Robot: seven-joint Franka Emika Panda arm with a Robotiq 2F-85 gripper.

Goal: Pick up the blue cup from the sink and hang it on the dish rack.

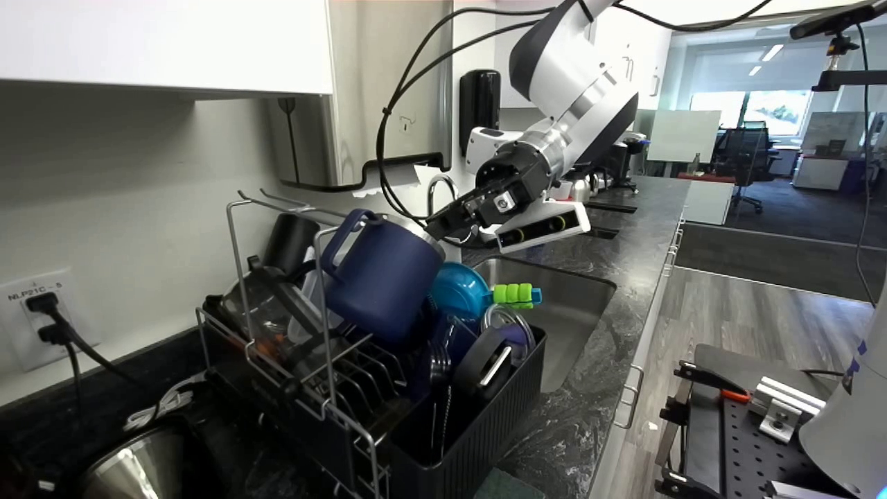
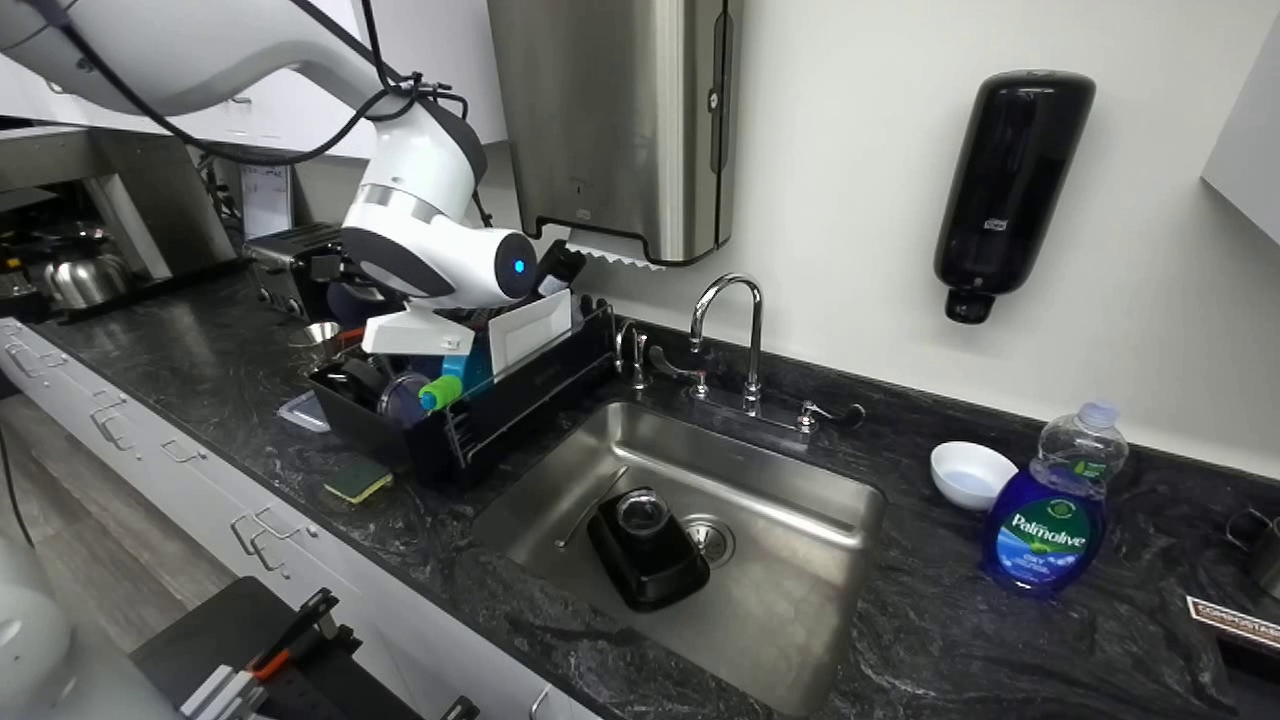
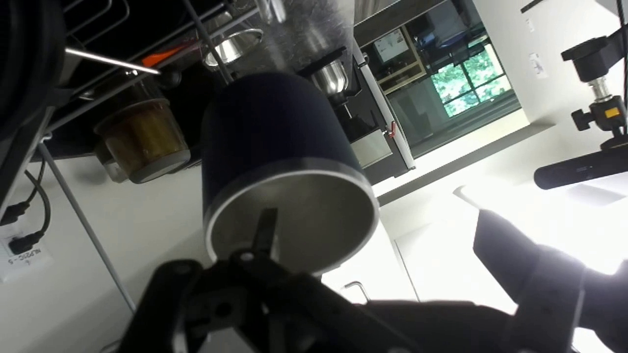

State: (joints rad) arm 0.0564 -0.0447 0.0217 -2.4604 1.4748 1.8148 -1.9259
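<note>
The navy-blue cup (image 1: 388,277) sits high at the dish rack (image 1: 326,388), tilted, its mouth toward my gripper. Its handle lies against the rack's tall silver wire frame; I cannot tell whether the wire bears it. In the wrist view the cup (image 3: 279,127) shows its mouth. My gripper (image 3: 378,230) is open: one finger reaches inside the cup's mouth, the other stands well apart outside. In an exterior view the gripper (image 1: 443,223) is at the cup's rim. The sink (image 2: 790,620) holds a black container and a utensil. The arm largely hides the rack (image 2: 530,400) there.
A turquoise cup with a green grip (image 1: 516,295) and utensils (image 1: 440,367) crowd the rack below the navy cup. A steel towel dispenser (image 1: 391,104) and white cabinet (image 1: 166,41) hang above. The faucet (image 2: 750,330) stands behind the sink; a soap bottle (image 2: 1045,530) and bowl (image 2: 970,475) stand beside it.
</note>
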